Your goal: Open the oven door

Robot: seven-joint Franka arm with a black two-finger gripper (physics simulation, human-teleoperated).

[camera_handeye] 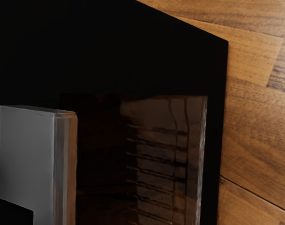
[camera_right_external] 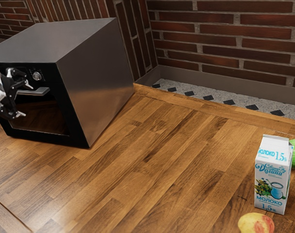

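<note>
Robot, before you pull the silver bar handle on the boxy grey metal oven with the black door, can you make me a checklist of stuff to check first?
1. Black-framed glass oven door shut to start with: ok.
2. Black two-finger gripper open, ready to grab: ok, its fingers stand apart.
3. Gripper close to the silver bar handle: ok, it's right by the door's front.
4. Handle properly between the fingers: cannot tell.
5. Handle gripped tight: not ok, the fingers haven't closed on it.
6. White-and-blue milk carton and round yellow-red fruit well away from the door: ok.
</note>
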